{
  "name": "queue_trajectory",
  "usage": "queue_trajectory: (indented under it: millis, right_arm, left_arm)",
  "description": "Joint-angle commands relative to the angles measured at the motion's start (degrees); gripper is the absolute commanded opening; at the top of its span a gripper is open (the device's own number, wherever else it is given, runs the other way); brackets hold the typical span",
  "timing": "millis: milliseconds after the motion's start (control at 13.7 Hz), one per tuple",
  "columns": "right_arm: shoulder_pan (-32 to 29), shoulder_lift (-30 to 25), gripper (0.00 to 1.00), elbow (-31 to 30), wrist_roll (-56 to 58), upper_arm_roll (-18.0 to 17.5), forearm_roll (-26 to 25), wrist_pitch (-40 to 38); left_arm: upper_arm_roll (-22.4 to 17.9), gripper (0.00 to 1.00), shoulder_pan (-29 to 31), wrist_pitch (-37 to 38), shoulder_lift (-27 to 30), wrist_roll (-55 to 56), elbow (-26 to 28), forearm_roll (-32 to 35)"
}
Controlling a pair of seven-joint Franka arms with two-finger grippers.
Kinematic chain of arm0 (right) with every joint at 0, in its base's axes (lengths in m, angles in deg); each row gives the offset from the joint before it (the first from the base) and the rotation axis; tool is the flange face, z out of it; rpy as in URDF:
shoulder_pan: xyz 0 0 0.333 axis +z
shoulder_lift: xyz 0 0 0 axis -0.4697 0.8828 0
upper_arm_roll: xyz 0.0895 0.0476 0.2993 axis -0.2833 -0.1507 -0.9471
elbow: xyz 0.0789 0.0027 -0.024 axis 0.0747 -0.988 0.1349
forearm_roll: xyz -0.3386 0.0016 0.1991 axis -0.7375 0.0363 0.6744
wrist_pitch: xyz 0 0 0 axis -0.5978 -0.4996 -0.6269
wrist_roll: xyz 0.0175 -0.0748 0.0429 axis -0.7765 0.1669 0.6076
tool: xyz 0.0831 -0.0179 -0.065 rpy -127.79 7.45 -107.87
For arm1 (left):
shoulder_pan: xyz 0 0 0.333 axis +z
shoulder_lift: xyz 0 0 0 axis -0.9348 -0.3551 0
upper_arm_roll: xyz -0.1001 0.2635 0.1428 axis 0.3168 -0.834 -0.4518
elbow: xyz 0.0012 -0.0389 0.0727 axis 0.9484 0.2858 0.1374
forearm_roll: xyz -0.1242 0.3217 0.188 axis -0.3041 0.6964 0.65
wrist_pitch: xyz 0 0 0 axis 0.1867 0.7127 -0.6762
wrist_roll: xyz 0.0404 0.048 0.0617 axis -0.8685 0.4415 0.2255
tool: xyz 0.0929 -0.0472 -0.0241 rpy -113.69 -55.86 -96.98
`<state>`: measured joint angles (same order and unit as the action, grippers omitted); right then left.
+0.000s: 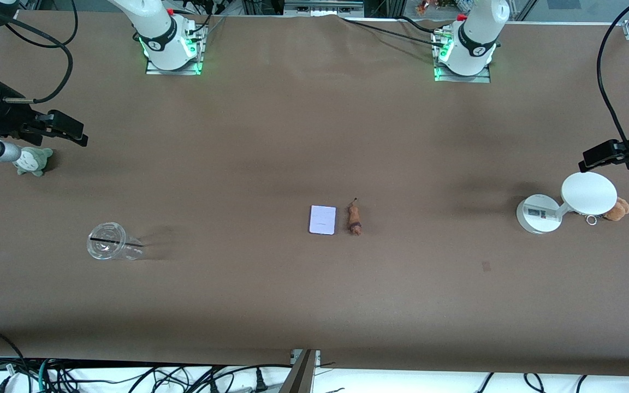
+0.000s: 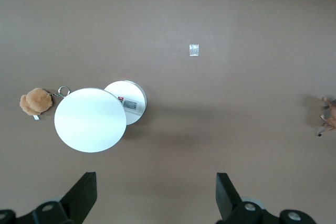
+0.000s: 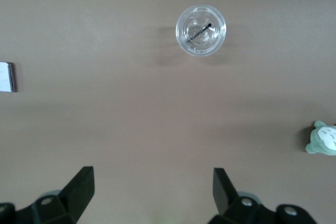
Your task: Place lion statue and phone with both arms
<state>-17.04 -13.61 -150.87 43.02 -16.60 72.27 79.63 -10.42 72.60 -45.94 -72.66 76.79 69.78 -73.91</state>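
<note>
The phone (image 1: 322, 220), a flat pale lavender-white rectangle, lies in the middle of the table. The lion statue (image 1: 354, 218), small and reddish-brown with a thin dark tail, lies right beside it toward the left arm's end. My left gripper (image 1: 601, 155) hangs open and empty over the left arm's end of the table, by the white stand. In the left wrist view (image 2: 156, 177) the lion statue (image 2: 329, 119) shows at the edge. My right gripper (image 1: 66, 130) hangs open and empty over the right arm's end. In the right wrist view (image 3: 152, 170) the phone (image 3: 6, 77) shows at the edge.
A white round-based stand with a disc (image 1: 588, 194) and an orange-brown plush toy (image 1: 617, 208) sit at the left arm's end. A grey-green plush toy (image 1: 33, 160) and a clear plastic cup standing upright are at the right arm's end.
</note>
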Motion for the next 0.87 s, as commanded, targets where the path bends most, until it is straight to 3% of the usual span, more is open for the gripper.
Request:
queue_trajectory:
  millis: [0,801]
  right_arm:
    - [-0.78,-0.37,1.0,0.62,0.39,-0.87,-0.83,-1.5]
    - [-0.87,-0.19,1.0,0.62,0.38,-0.87,-0.83,-1.5]
  left_arm:
    - [-0.02,1.0,0.2,1.27,-0.85,-0.82,-2.01,0.38]
    - [0.07,1.0,-0.33,1.71,-0.94,-0.47,-2.01,0.29]
